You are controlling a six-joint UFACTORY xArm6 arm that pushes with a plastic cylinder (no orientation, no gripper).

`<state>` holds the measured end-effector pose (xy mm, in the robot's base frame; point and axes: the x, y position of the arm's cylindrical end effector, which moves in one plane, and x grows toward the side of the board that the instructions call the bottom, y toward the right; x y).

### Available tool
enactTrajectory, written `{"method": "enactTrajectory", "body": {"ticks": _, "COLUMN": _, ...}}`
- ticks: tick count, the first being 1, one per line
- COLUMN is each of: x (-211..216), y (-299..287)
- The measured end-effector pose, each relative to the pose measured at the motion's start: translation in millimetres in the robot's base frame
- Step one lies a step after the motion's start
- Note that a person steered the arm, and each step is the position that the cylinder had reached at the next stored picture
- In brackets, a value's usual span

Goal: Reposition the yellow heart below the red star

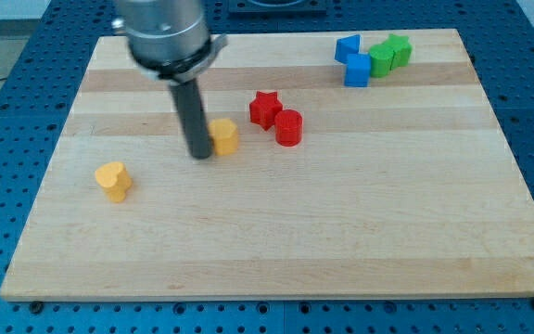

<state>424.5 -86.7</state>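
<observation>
The yellow heart (113, 180) lies at the view's left on the wooden board, well to the left of and lower than the red star (265, 108). A red cylinder (288, 127) touches the star at its lower right. My tip (199, 155) stands right against the left side of a second yellow block (223, 136), which sits left of the red star. The tip is to the upper right of the yellow heart, a clear gap apart from it.
Two blue blocks (351, 58) and two green blocks (389, 53) cluster at the view's top right. The wooden board (276, 241) rests on a blue perforated table. The arm's grey body (163, 32) hangs over the board's top left.
</observation>
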Motion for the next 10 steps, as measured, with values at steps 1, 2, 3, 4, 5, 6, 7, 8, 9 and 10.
{"method": "enactTrajectory", "body": {"ticks": 1, "x": 6.2, "y": 9.6}}
{"method": "enactTrajectory", "body": {"ticks": 2, "x": 126.4, "y": -51.4}}
{"method": "enactTrajectory", "body": {"ticks": 3, "x": 162.4, "y": -191.6}}
{"method": "enactTrajectory", "body": {"ticks": 4, "x": 113.8, "y": -211.3}}
{"method": "enactTrajectory", "body": {"ticks": 5, "x": 64.7, "y": -143.0}}
{"method": "enactTrajectory", "body": {"ticks": 6, "x": 44.3, "y": -72.1}}
{"method": "enactTrajectory", "body": {"ticks": 7, "x": 70.6, "y": -83.7}}
{"method": "enactTrajectory", "body": {"ticks": 8, "x": 75.7, "y": -66.1}}
{"method": "enactTrajectory", "body": {"ticks": 9, "x": 34.8, "y": -4.6}}
{"method": "enactTrajectory", "body": {"ticks": 10, "x": 15.7, "y": 41.8}}
